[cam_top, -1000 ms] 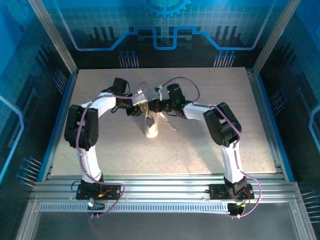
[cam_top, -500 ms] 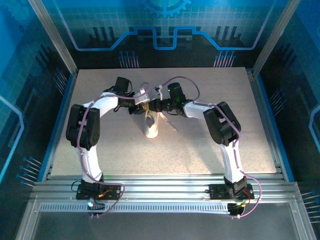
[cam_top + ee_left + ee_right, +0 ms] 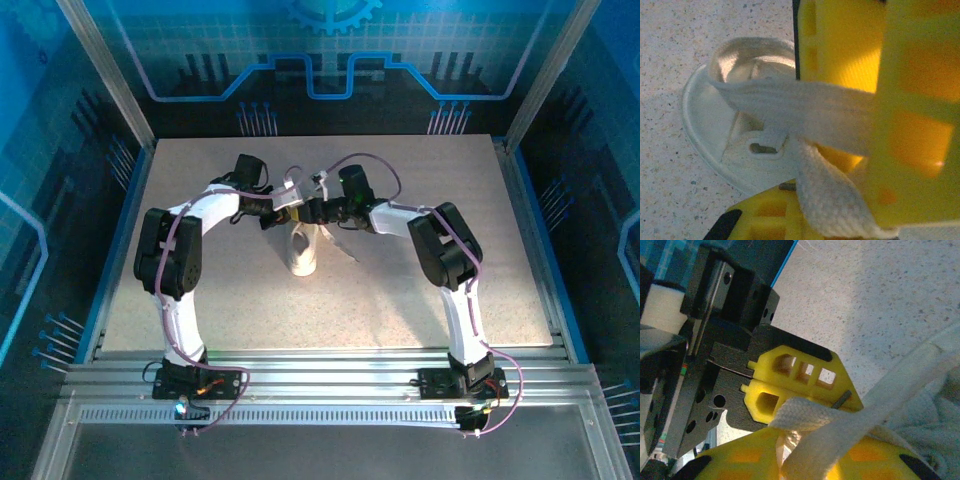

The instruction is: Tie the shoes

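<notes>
At the near edge of the counter, the left arm and the right arm stood on their bases and arched inward, mirroring each other. Between them, near the middle of the counter, lay the white sneaker, set lengthwise toward the arms. One strand of its laces trailed off its right side onto the speckled surface. Just beyond, above the sneaker's far end, the left tool and the right tool were tip to tip, close together.

From the left wrist, the sneaker sat below with its opening facing up. A flat band of the laces ran from it to the yellow fingers, where the left tool was closed tight on it. A second strand crossed beneath the band and dropped toward the lower edge.

From the right wrist, the laces stretched diagonally over the right tool's own yellow fingers, with a folded bit lying between them. Those fingers stood slack, not pinching it. Behind the lace sat the left tool's yellow fingertips, pressed together on their black body.

Farthest off, bare counter ran to the blue back wall.
</notes>
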`<state>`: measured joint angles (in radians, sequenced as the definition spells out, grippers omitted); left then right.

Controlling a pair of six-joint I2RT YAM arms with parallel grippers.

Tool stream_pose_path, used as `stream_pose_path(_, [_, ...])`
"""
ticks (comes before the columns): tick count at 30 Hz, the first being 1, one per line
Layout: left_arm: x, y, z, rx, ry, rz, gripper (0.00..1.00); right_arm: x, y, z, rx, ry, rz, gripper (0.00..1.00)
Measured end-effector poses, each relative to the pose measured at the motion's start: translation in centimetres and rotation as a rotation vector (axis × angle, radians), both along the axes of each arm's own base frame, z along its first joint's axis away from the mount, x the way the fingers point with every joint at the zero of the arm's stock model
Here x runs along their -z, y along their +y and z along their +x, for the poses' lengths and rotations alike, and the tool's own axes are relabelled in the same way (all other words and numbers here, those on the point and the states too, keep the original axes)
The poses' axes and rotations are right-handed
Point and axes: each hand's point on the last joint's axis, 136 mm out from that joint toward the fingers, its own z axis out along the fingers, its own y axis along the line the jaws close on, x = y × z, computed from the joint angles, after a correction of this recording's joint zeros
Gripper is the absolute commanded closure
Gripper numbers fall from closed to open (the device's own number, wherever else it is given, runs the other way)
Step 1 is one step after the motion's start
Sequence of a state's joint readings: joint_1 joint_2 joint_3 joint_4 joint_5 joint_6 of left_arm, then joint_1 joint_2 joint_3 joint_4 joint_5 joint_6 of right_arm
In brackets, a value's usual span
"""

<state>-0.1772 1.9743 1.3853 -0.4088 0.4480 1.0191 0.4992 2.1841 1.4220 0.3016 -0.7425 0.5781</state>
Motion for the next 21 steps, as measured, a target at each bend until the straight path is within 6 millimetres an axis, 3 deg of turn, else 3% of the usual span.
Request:
stream_pose_path(13, [0.5, 1.1, -0.4, -0.095, 0.085, 0.029, 1.00, -1.7, -7.8, -2.4, 0.007, -0.054, -0.077, 0.61])
stream_pose_path(16, [0.6, 1.2, -0.5, -0.113, 0.100, 0.031, 1.00, -0.7, -9.5, -2.4, 0.048, -0.079, -0.198, 0.53])
stream_pose_path(21, [0.2, 1.4, -0.7, -0.138, 0.112, 0.031, 1.00, 3.5, -11.3, -1.9, 0.076, -0.060, -0.467, 0.46])
